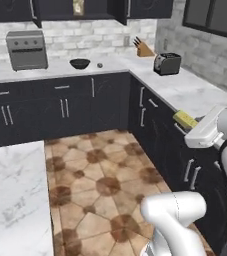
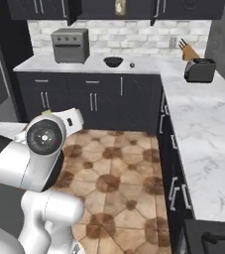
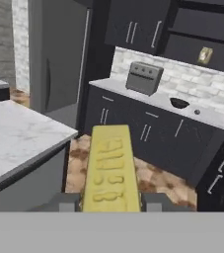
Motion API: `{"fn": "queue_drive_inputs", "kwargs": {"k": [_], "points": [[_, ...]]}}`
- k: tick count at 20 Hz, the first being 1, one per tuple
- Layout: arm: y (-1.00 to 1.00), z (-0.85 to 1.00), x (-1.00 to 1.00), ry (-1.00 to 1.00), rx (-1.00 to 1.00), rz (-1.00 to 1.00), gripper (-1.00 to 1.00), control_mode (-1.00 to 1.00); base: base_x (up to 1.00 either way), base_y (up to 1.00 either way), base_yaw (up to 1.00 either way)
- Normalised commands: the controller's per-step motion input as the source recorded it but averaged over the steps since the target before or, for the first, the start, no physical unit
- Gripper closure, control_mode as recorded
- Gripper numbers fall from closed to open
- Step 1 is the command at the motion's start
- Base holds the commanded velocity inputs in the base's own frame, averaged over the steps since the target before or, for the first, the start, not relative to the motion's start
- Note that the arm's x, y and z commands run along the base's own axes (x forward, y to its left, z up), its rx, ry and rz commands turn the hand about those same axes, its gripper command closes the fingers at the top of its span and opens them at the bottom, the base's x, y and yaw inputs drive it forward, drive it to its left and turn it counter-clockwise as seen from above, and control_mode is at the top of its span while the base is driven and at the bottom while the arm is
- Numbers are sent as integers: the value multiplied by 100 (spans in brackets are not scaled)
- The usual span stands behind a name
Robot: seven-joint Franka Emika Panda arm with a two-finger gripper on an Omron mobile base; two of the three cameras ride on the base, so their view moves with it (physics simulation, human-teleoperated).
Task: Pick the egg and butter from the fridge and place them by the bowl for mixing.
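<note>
From the left base view, the butter (image 1: 185,119) shows as a yellow stick at the tip of the white hand, at 3 o'clock in the picture, held in the air over the floor between the island and the right-hand worktop (image 1: 185,90); its long axis runs from 4 toward 10 o'clock. The bowl (image 1: 79,63) sits on the far worktop at 11 o'clock, the egg (image 1: 100,65) just beside it.

From the right base view, bowl (image 2: 113,61) and egg (image 2: 132,64) lie at 12 o'clock, beside a grey toaster oven (image 2: 70,45).

In the hand view, the fingers (image 3: 111,201) are clamped on the butter's (image 3: 110,168) near end; the stick points straight up toward 12 o'clock. The fridge (image 3: 59,59) stands at 10 o'clock.
</note>
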Motion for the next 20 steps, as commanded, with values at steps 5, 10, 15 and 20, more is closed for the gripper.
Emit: {"fn": "queue_drive_inputs", "kwargs": {"k": [5,10,15,20], "points": [[0,0,0,0,0,0,100,100,100,-7,5],[0,0,0,0,0,0,100,100,100,-33,0],[0,0,0,0,0,0,100,100,100,-31,0],[0,0,0,0,0,0,100,100,100,-38,0]]}}
